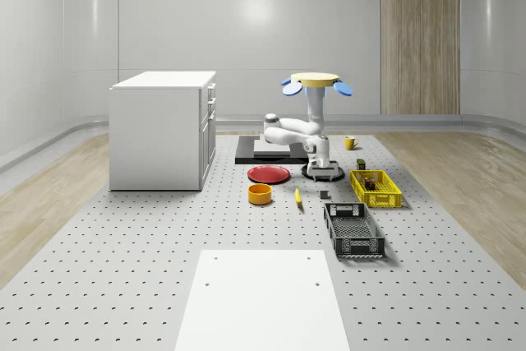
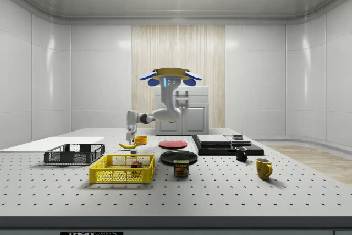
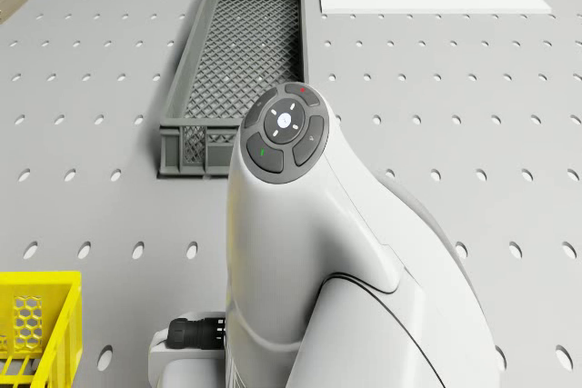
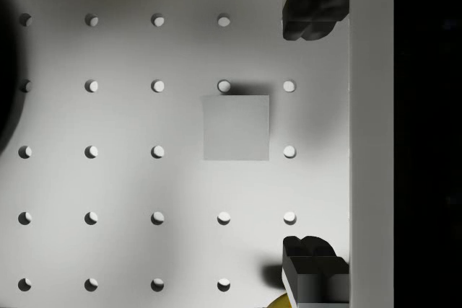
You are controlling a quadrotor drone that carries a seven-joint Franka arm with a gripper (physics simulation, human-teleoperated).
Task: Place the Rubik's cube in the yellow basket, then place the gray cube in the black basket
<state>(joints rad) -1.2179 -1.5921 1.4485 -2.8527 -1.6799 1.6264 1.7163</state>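
Note:
The drone (image 1: 312, 81) hovers over the perforated table, its arm reaching down. The gripper (image 1: 322, 168) hangs open above the small gray cube (image 1: 324, 195). In the wrist view the gray cube (image 4: 236, 128) lies flat on the table, a little to one side of the line between the two dark fingertips (image 4: 314, 9), and the gripper (image 4: 315, 135) holds nothing. The Rubik's cube (image 1: 371, 183) sits inside the yellow basket (image 1: 386, 200), also seen from the side as the Rubik's cube (image 2: 134, 164) in the yellow basket (image 2: 110, 176). The black basket (image 1: 353, 244) stands nearer the camera; in the drone view the black basket (image 3: 182, 147) lies ahead of the arm.
A banana (image 1: 297, 196), an orange bowl (image 1: 260, 194), a red plate (image 1: 269, 173) and a black plate (image 2: 179, 157) lie close to the gripper. A spam can (image 2: 181, 168), a black mug (image 2: 241, 153) and a yellow mug (image 2: 263, 167) stand farther off. A white cabinet (image 1: 164, 129) stands at the whole-scene view's left.

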